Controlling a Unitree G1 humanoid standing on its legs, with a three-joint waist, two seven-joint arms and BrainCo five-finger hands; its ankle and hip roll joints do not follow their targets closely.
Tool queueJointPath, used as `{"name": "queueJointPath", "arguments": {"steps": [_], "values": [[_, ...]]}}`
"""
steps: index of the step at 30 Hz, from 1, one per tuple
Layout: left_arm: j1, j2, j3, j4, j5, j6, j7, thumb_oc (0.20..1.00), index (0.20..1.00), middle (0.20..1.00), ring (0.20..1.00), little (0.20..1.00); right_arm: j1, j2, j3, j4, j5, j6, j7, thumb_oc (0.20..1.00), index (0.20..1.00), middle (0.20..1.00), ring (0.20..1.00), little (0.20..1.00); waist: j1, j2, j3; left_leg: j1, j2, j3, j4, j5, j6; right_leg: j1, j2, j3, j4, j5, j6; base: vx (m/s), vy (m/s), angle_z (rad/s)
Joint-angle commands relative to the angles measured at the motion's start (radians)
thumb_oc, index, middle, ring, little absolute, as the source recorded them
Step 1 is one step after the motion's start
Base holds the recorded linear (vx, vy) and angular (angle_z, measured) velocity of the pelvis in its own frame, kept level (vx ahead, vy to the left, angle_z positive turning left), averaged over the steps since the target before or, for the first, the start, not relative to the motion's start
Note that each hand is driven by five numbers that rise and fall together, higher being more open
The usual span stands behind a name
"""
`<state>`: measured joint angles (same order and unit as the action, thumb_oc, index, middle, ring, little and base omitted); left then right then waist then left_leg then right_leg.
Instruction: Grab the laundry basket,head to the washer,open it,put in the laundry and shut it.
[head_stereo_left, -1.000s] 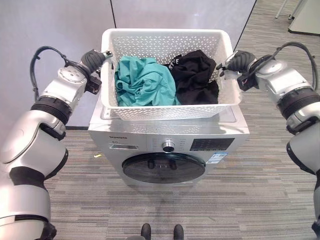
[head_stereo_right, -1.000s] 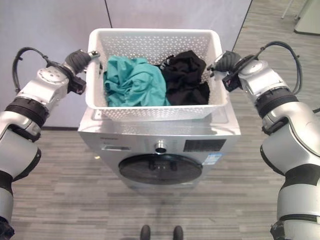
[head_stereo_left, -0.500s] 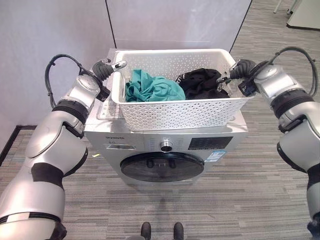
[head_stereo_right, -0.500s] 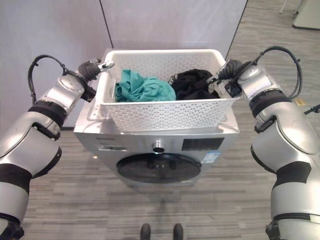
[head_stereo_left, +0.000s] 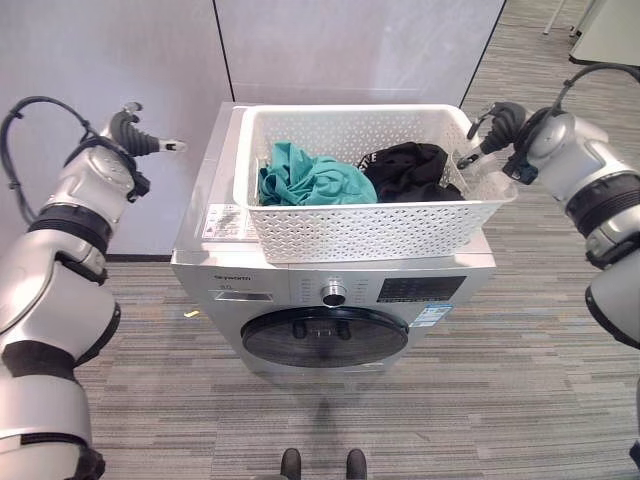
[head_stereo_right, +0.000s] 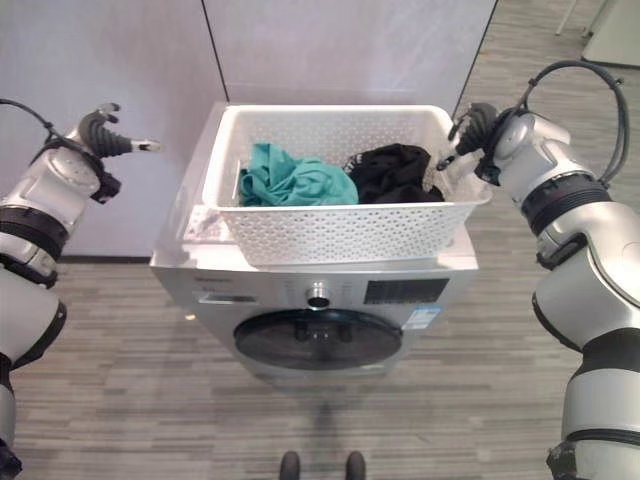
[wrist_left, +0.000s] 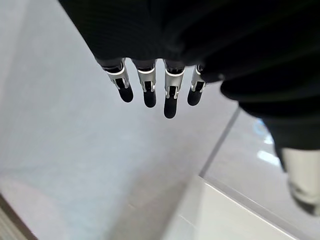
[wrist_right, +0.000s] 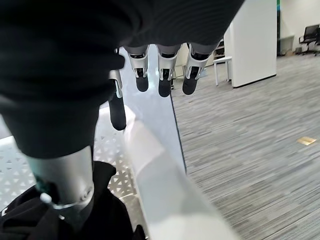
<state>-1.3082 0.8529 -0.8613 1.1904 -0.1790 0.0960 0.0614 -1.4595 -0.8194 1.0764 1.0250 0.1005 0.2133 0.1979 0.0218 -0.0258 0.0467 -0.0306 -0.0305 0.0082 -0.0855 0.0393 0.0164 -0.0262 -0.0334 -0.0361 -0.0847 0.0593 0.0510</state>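
Grey walls stand behind the washer (head_stereo_left: 330, 300), door closed. On its top sits the laundry basket (head_stereo_left: 370, 225) with teal and black clothes (head_stereo_left: 355, 178). Left robot hand (head_stereo_left: 135, 135) is apart, fingers relaxed; right robot hand (head_stereo_right: 470, 130) hovers released at the rim. The basket can stay on top when the door opens.

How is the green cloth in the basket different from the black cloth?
The teal-green cloth lies in the basket's left half; the black cloth lies in the right half, near the right hand. The teal-green one is bright, the black one dark. Both are crumpled in the white laundry basket atop the washer.
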Motion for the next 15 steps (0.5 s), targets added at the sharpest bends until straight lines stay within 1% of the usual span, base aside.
{"name": "queueJointPath", "arguments": {"steps": [1,2,3,4,7,9,11,12,14,15], "values": [[-0.051,0.058,0.016,0.048,0.005,-0.037,0.025,1.0,1.0,1.0,1.0,1.0,-0.088,-0.126,0.008,0.036,-0.069,0.004,-0.052,1.0,1.0,1.0,1.0,1.0,0.007,0.012,0.001,0.038,0.045,-0.021,0.025,-0.07,-0.048,0.034,-0.056,-0.012,-0.003,-0.046,0.109,0.0,0.0,0.0],[-0.036,0.078,0.031,0.04,0.008,-0.037,0.028,1.0,1.0,1.0,1.0,1.0,-0.077,-0.146,-0.005,0.005,-0.08,0.001,-0.057,1.0,1.0,1.0,1.0,1.0,0.006,0.014,0.0,0.04,0.044,-0.021,0.024,-0.071,-0.047,0.036,-0.056,-0.01,-0.003,-0.047,0.109,0.0,0.0,0.0],[-0.034,0.079,0.032,0.038,0.009,-0.037,0.028,1.0,1.0,1.0,1.0,1.0,-0.075,-0.147,-0.007,0.002,-0.082,0.003,-0.057,1.0,1.0,1.0,1.0,1.0,0.006,0.014,0.0,0.041,0.044,-0.021,0.023,-0.071,-0.047,0.036,-0.056,-0.01,-0.003,-0.047,0.109,0.0,0.0,0.0],[0.007,0.119,0.073,-0.002,0.017,-0.037,0.035,1.0,1.0,1.0,1.0,1.0,-0.032,-0.203,-0.059,-0.084,-0.103,0.002,-0.074,1.0,1.0,1.0,1.0,1.0,0.003,0.02,-0.002,0.047,0.045,-0.02,0.021,-0.073,-0.046,0.041,-0.056,-0.007,-0.003,-0.051,0.109,0.0,0.012,-0.04],[0.062,0.145,0.128,-0.024,0.011,-0.046,0.045,1.0,1.0,1.0,1.0,1.0,0.065,-0.248,-0.167,-0.15,-0.099,-0.027,-0.13,1.0,1.0,1.0,1.0,1.0,0.003,0.029,-0.006,0.057,0.044,-0.023,0.018,-0.074,-0.043,0.05,-0.057,-0.008,-0.003,-0.057,0.108,-0.01,0.004,0.0],[0.102,0.154,0.169,-0.029,0.007,-0.058,0.057,1.0,1.0,1.0,1.0,1.0,0.158,-0.267,-0.264,-0.174,-0.02,-0.078,-0.184,1.0,1.0,1.0,1.0,1.0,0.006,0.033,-0.005,0.054,0.042,-0.024,0.022,-0.067,-0.043,0.049,-0.06,-0.009,-0.003,-0.052,0.107,-0.04,0.001,-0.02],[0.141,0.146,0.218,-0.043,-0.006,-0.072,0.074,1.0,1.0,1.0,1.0,1.0,0.262,-0.27,-0.389,-0.196,0.074,-0.145,-0.248,1.0,1.0,1.0,1.0,1.0,0.008,0.04,-0.007,0.064,0.041,-0.029,0.021,-0.076,-0.042,0.06,-0.058,-0.01,-0.003,-0.063,0.108,0.0,0.0,0.0],[0.151,0.142,0.235,-0.047,-0.011,-0.077,0.087,1.0,1.0,1.0,1.0,1.0,0.311,-0.267,-0.451,-0.177,0.111,-0.163,-0.28,1.0,1.0,1.0,1.0,1.0,0.011,0.042,-0.007,0.066,0.04,-0.033,0.023,-0.078,-0.041,0.063,-0.058,-0.012,-0.003,-0.066,0.108,0.0,0.0,0.0],[0.16,0.157,0.259,-0.077,-0.021,-0.093,0.11,1.0,1.0,1.0,1.0,1.0,0.371,-0.272,-0.53,-0.196,0.112,-0.195,-0.327,1.0,1.0,1.0,1.0,1.0,0.019,0.041,-0.005,0.065,0.036,-0.04,0.028,-0.078,-0.041,0.064,-0.059,-0.015,-0.003,-0.068,0.108,-0.02,-0.009,0.0],[0.175,0.177,0.277,-0.099,-0.024,-0.097,0.119,1.0,1.0,1.0,1.0,1.0,0.409,-0.29,-0.577,-0.218,0.117,-0.207,-0.353,1.0,1.0,1.0,1.0,1.0,0.022,0.043,-0.004,0.064,0.036,-0.044,0.03,-0.078,-0.041,0.065,-0.059,-0.016,-0.003,-0.069,0.108,0.0,0.0,0.0]]}}
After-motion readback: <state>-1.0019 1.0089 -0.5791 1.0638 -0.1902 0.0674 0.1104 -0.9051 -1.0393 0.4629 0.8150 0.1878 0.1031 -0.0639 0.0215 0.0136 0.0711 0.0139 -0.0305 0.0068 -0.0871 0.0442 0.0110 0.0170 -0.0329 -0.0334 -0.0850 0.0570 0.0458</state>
